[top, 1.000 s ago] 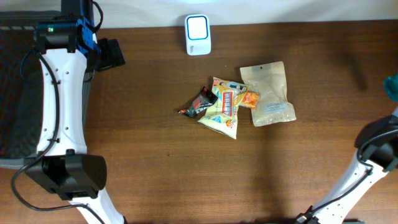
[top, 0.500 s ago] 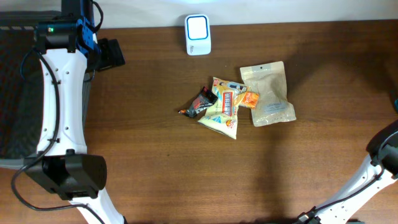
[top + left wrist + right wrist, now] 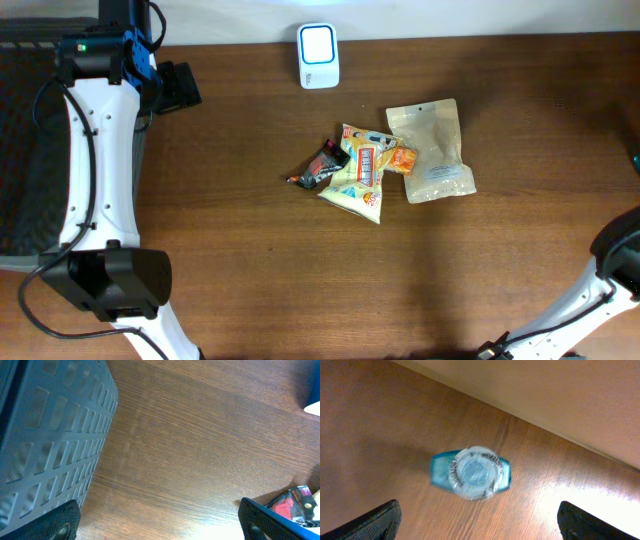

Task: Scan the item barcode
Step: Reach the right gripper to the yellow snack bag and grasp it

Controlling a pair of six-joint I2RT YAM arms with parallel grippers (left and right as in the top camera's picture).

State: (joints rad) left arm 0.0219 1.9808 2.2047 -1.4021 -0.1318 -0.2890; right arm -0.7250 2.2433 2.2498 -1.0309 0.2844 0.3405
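left gripper [image 3: 166,525]: jaws spread wide, nothing between them, holds nothing. it hangs over bare table [image 3: 250,280] at the far left corner, just beside the grey slotted basket [image 3: 50,435]

right gripper [image 3: 487,527]: also fully apart and empty. both tips sit at the bottom corners of the right wrist view, clear of everything

teal tub [image 3: 470,472]: under the right wrist camera, upright on the wood, clear round lid facing up with print on it, too blurred to read. it stands free, nothing touching it, near the table's right edge. in the overhead view only a sliver shows at the right border, well apart from the rest

scanner [image 3: 318,55]: white, at the back edge of the table, centre

mid-table pile, well apart from both grippers:
- yellow snack bag [image 3: 362,172] in the middle
- black and red wrapper [image 3: 320,165] touching its left side
- orange packet [image 3: 402,158] between the bag and the pouch
- beige pouch [image 3: 432,150] on the right, flat

no barcode readable in any view
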